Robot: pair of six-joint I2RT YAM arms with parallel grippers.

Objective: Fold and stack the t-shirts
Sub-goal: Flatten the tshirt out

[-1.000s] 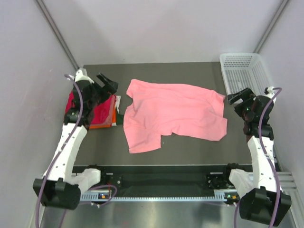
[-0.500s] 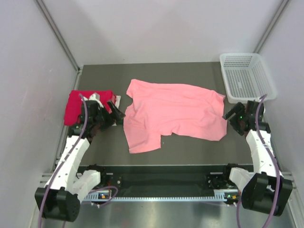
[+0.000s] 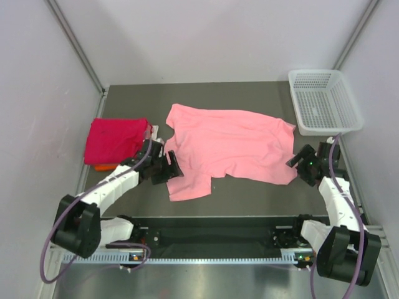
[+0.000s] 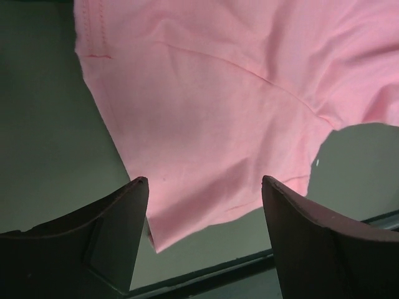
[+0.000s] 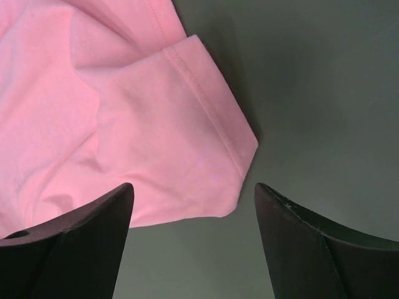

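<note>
A light salmon-pink t-shirt lies spread and rumpled across the middle of the dark table. At the left a magenta-red folded t-shirt rests on an orange one, of which only an edge shows. My left gripper hangs low at the pink shirt's near-left part, open. In the left wrist view its jaws straddle the pink shirt near its bottom corner without pinching it. My right gripper is open at the shirt's right edge, framing a hemmed corner of the shirt in the right wrist view.
A white mesh basket stands at the back right corner. The table's front rail runs between the two arm bases. Grey walls close in the left and right sides.
Both arms dropped down to the pink shirt. The left one left the magenta stack and swung right to the shirt's near-left part. The right one moved nearer and lower. Both jaws narrowed slightly.
</note>
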